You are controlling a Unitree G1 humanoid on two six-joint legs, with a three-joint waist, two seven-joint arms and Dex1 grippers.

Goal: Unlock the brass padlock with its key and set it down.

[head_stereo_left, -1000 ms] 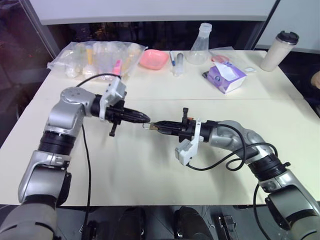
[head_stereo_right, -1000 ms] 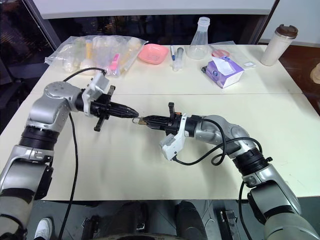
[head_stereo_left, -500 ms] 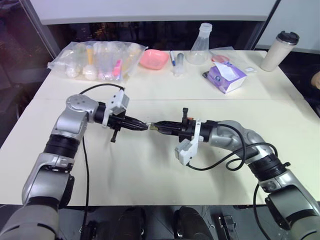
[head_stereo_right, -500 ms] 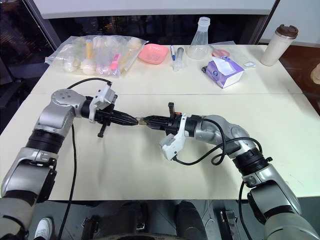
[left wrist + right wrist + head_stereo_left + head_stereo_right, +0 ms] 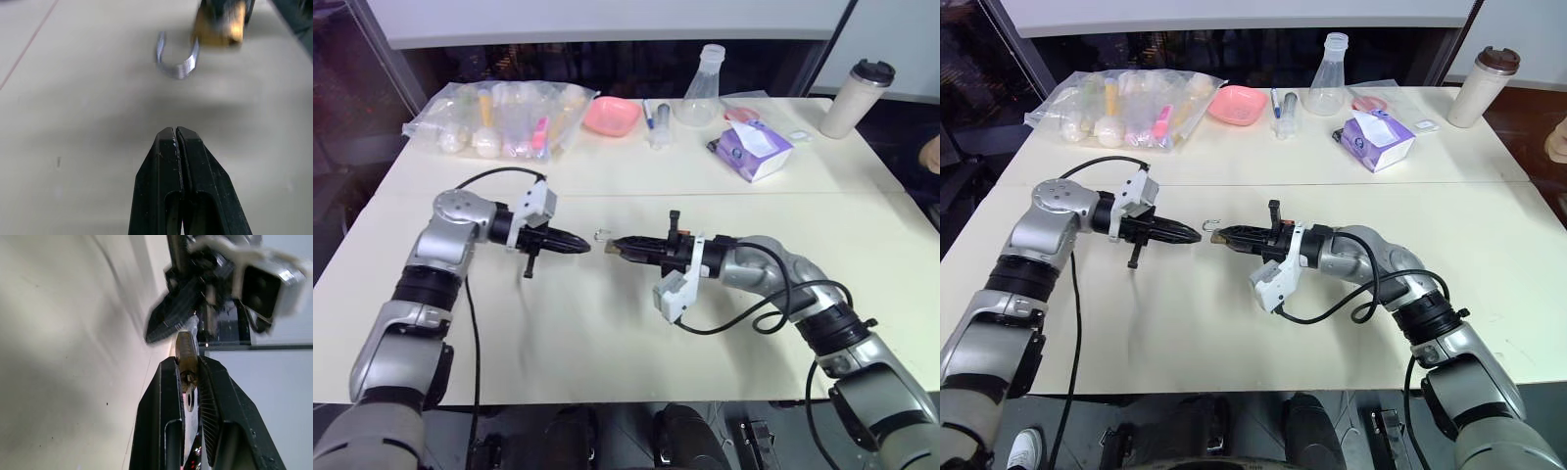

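A: What do you see on the left side?

B: The left gripper (image 5: 582, 245) is above the table (image 5: 607, 333) with its two black fingers pressed together. I cannot tell if the key is between them; nothing is seen there.

A: And going to the right?

B: There is a small gap, then the brass padlock (image 5: 218, 28). Its silvery shackle (image 5: 175, 58) hangs open, one end free, pointing toward the left gripper.

A: Who holds it?

B: The right gripper (image 5: 1224, 236) is clamped on the padlock body, above the table and not touching it.

A: And the far part of the table?

B: At about eleven o'clock lies a clear bag (image 5: 504, 117), at twelve a pink dish (image 5: 613, 116) and a flask (image 5: 700, 93), at one a purple tissue box (image 5: 756, 152), at two a cup (image 5: 859, 98).
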